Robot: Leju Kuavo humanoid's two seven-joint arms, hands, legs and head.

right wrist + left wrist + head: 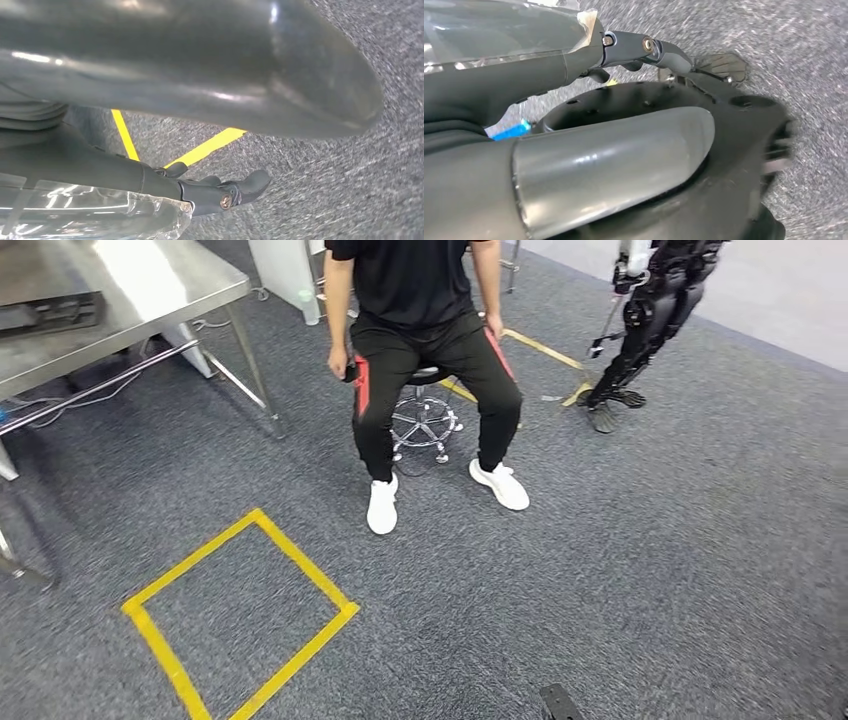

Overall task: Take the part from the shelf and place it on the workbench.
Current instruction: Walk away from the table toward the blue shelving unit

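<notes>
The left hand [634, 55] hangs over grey carpet [650, 540], fingers stretched out and apart with nothing in them. The right hand [220, 192] does likewise — fingers extended, holding nothing — above the carpet near yellow tape [207, 147]. In the head view, a yellow tape square [240, 615] marks the carpet; just beyond it a person [420, 340] sits on a wheeled stool [425, 420]. A steel workbench [170, 285] stands left of the person — another robot [650, 320] to their right. Where the part lies, I cannot tell.
</notes>
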